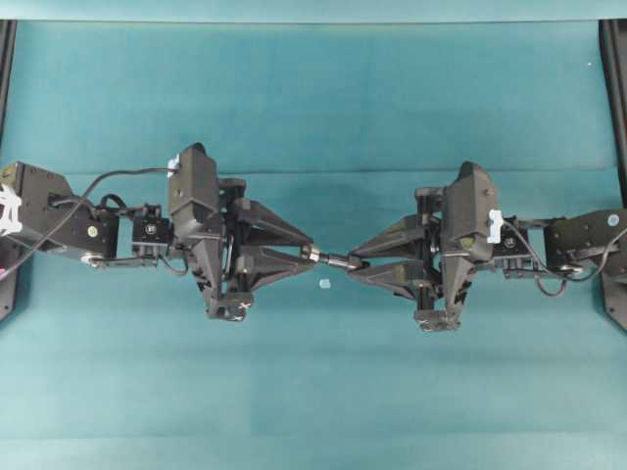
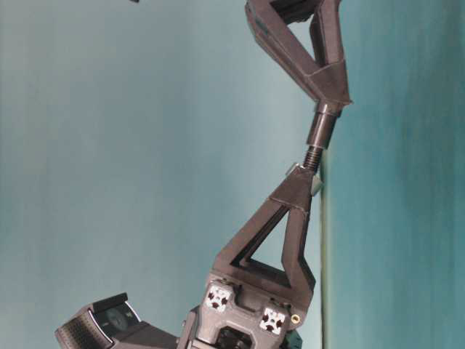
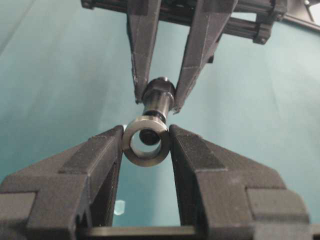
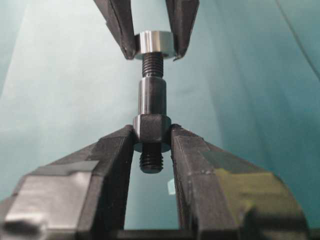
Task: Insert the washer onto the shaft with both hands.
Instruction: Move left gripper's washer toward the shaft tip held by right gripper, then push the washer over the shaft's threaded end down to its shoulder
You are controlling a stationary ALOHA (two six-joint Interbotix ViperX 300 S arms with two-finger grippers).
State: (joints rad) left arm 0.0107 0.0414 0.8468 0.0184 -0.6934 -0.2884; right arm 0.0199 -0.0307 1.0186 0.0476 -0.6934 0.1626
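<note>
The right wrist view shows the shaft's (image 4: 152, 117) threaded tip entering the washer (image 4: 155, 44); the left wrist view looks through the ring's hole at that tip. Both are held above the teal table (image 1: 313, 392). The left gripper (image 1: 306, 251) is part closed on the washer, and the right gripper (image 1: 355, 261) is clamped nearly shut on the shaft's thick middle.

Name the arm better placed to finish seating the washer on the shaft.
Probably left: its end effector grips the washer, already lined up on the threaded tip of the shaft. The right end effector just holds the shaft steady.
</note>
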